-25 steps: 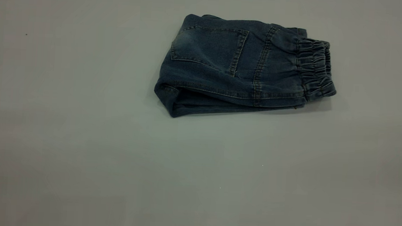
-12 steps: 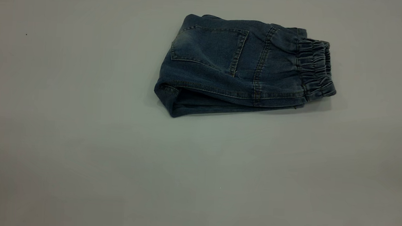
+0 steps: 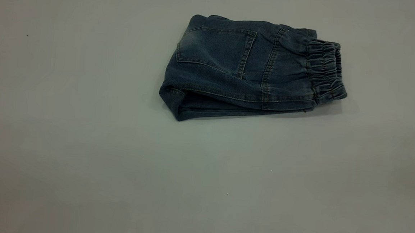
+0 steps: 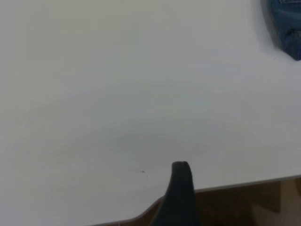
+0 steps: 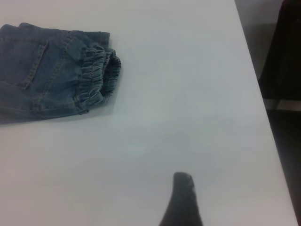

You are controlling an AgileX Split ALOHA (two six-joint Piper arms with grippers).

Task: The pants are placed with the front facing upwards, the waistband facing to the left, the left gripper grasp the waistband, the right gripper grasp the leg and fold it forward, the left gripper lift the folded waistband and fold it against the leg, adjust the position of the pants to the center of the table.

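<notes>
The pants (image 3: 246, 68) lie folded into a compact blue denim bundle on the table (image 3: 83, 141), in its far half and a little right of the middle. A patch pocket faces up. The ruched waistband (image 3: 325, 71) points right, and a folded leg layer (image 3: 208, 107) shows under the near edge. Neither arm appears in the exterior view. A black part of my left gripper (image 4: 181, 188) hangs over the table's edge, far from the pants' corner (image 4: 287, 28). My right gripper (image 5: 182, 197) hovers over bare table, well clear of the waistband (image 5: 96, 75).
The table's edge (image 4: 244, 184) runs just beside my left gripper, with brown floor beyond it. In the right wrist view the table's side edge (image 5: 256, 94) borders a dark upright object (image 5: 287, 47). Wide bare tabletop surrounds the pants.
</notes>
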